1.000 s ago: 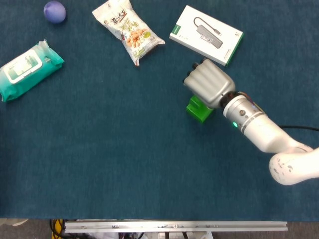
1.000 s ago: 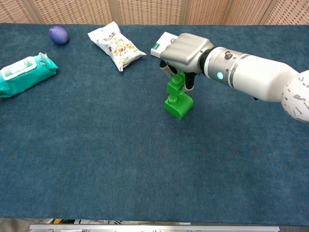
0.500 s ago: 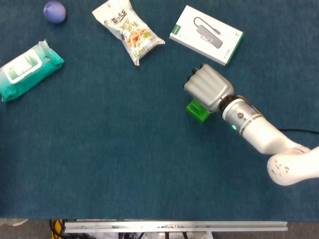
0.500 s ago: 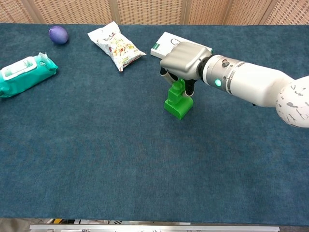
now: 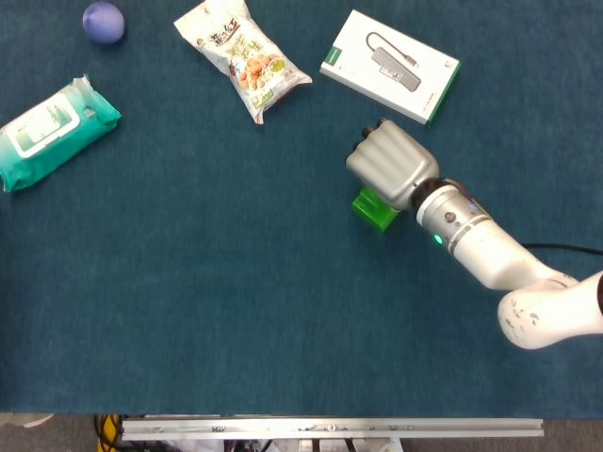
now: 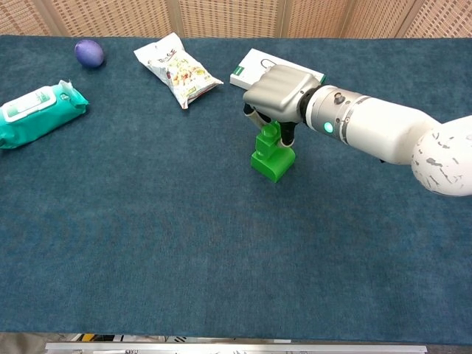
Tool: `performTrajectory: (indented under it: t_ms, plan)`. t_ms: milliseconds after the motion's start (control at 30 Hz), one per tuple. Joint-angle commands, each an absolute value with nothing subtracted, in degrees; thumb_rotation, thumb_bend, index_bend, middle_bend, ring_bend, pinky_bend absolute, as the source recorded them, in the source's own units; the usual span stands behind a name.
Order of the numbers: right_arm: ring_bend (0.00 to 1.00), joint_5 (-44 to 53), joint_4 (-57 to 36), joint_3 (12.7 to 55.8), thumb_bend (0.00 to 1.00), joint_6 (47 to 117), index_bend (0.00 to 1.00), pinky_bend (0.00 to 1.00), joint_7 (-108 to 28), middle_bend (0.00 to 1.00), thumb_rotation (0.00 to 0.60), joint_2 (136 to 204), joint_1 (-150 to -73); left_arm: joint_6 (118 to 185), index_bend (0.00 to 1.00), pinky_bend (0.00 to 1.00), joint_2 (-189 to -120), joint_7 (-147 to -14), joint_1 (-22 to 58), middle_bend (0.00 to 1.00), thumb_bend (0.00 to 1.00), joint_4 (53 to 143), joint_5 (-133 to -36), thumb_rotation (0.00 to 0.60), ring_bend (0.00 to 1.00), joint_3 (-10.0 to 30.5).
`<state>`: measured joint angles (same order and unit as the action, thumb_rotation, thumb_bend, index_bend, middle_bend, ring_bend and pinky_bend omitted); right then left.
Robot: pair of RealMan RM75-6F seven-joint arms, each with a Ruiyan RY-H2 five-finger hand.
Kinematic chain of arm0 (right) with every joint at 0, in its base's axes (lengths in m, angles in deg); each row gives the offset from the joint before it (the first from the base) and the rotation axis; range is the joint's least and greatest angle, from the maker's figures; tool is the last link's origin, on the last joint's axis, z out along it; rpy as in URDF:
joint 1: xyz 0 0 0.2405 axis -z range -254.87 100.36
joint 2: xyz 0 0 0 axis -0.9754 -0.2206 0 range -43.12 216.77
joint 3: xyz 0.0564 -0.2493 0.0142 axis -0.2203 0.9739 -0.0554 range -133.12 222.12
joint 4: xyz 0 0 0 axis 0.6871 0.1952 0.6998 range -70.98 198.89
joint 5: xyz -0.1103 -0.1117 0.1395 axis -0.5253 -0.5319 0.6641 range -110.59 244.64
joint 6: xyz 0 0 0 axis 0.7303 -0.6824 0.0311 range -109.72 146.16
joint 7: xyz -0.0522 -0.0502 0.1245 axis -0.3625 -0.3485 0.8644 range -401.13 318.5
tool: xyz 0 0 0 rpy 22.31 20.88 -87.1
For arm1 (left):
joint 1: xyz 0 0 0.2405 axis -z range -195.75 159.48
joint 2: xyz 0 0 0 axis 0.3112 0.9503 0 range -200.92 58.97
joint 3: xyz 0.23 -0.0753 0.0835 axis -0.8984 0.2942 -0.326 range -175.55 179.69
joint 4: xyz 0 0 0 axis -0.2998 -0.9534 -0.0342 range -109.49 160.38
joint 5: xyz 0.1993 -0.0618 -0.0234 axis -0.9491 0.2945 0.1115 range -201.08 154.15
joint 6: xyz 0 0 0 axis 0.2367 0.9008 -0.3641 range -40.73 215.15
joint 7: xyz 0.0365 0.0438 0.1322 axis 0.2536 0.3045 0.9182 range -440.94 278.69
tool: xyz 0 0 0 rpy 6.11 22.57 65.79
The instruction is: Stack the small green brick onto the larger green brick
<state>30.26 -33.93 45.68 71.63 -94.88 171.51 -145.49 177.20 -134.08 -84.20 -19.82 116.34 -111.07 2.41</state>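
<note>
The larger green brick [image 6: 273,164] lies on the blue cloth right of centre; in the head view only its left corner [image 5: 373,211] peeks out from under my hand. The small green brick [image 6: 268,136] stands on top of it, pinched between the fingers of my right hand [image 6: 279,92]. The hand [image 5: 390,166] hovers directly over both bricks, its grey back hiding the small brick in the head view. My left hand shows in neither view.
A white boxed adapter [image 5: 390,66] lies just behind my hand. A snack bag [image 5: 242,56] sits at the back centre, a teal wipes pack [image 5: 52,129] at the left, and a purple ball [image 5: 103,22] in the far left corner.
My right hand has lowered the small green brick from a tilted position above the larger brick down onto its top. The larger brick has stayed in place.
</note>
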Motion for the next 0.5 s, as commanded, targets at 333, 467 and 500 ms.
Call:
performTrajectory:
  t_ms: [333,467,500]
  plan:
    - [0.34,31.2,-34.3,46.2,0.2,72.5,0.58,0.4,-95.8,0.5,0.6,171.9,-145.7,177.1,0.09,0.21,-134.1,-84.6,-19.8,0.21,0.23,116.0,-111.1,0.6,0.21,2.4]
    - [0.34,31.5,-34.3,46.3,0.2,72.8,0.58,0.4,-96.1,0.5,0.6,172.0,-145.8,177.0,0.09,0.21,-134.2,-84.7,-19.7,0.21,0.23,115.8,-111.1,0.6,0.21,2.3]
    - [0.34,31.5,-34.2,46.3,0.2,72.9,0.58,0.4,-96.1,0.5,0.6,172.1,-145.8,177.0,0.09,0.21,-134.2,-84.8,-19.7,0.21,0.23,115.8,-111.1,0.6,0.21,2.4]
